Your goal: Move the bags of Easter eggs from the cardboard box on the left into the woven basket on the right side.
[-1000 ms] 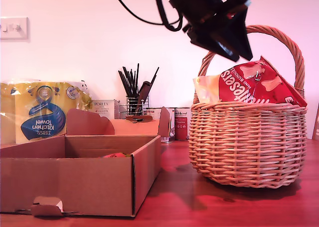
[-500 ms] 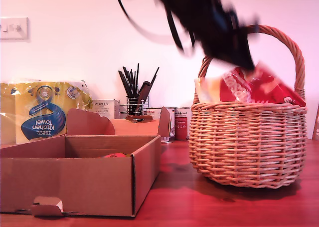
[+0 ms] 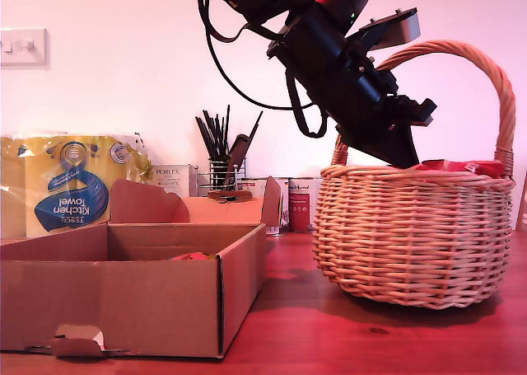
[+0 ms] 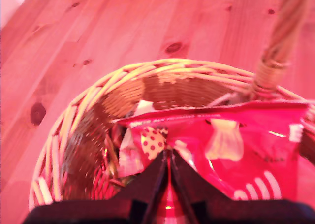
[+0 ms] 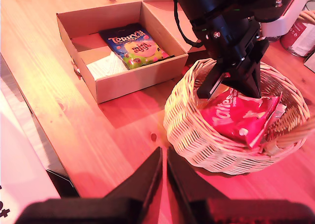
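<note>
On the desk: a reddish knotted wood top (image 3: 329, 334) is seen, carrying the cardboard box (image 3: 123, 301) at the exterior view's left and the woven basket (image 3: 412, 235) at its right, well apart.
Room: a pale wall is seen behind, with a light switch (image 3: 23, 47), a kitchen towel pack (image 3: 70, 181), a small white carton (image 3: 174, 180) and a black wire utensil holder (image 3: 221, 157).
First hand (image 4: 167, 157): it is lowered into the basket; its fingers are closed on the red bag (image 4: 231, 150).
Second hand (image 5: 163, 157): it is held above bare desk beside the basket, fingertips brought together on nothing.
Bags: the red bag lies in the basket; a blue-and-green bag (image 5: 135, 46) and a white one (image 5: 106, 66) lie in the box.
Hard to make out: other packets under the red bag are blurred; from the exterior view the box's contents are mostly hidden by its wall.
</note>
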Robot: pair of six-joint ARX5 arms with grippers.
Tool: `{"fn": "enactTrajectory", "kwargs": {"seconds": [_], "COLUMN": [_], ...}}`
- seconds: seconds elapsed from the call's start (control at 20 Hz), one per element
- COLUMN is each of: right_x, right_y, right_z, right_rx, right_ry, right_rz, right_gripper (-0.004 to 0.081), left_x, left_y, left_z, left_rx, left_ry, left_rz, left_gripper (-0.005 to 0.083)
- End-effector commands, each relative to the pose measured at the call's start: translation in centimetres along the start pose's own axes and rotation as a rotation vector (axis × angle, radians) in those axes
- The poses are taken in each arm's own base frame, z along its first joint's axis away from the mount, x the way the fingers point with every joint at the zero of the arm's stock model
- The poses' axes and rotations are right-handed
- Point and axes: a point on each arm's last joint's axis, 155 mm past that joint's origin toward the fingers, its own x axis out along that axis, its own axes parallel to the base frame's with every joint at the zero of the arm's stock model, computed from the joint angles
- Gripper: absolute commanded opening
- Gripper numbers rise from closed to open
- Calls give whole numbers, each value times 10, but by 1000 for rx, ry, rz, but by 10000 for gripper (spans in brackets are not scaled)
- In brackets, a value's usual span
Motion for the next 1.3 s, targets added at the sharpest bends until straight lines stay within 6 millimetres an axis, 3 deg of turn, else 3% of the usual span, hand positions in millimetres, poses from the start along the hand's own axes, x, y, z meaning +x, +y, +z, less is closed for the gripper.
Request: {"fn": "enactTrajectory", "kwargs": {"seconds": [0.0, 0.2, 0.45, 0.65, 0.9, 1.25], "right_x": [-2, -2, -2, -2, -2, -2], "right_y": [1, 0, -1, -1, -1, -2], "right_z": [4, 4, 7, 8, 8, 10], "right_rx": [-11, -11, -12, -31, -32, -33], "right_ry": [-16, -18, -28, -34, -34, -40], "right_rz": [2, 1, -3, -6, -7, -9], "right_gripper": [-13, -13, -13, -13, -13, -13], "left_x": [-2, -33, -65, -85, -123, -191], "left_y": [-6, -8, -28, -37, -22, 9], "left_z": [0, 24, 28, 1, -19, -93], "left_rx": [4, -27, -74, -49, -90, -118], "left_ry": [-2, -40, -15, 93, 67, -84], "left_rz": [-13, -23, -128, -177, -108, 155], "left_gripper": [-19, -19, -19, -19, -19, -19]}}
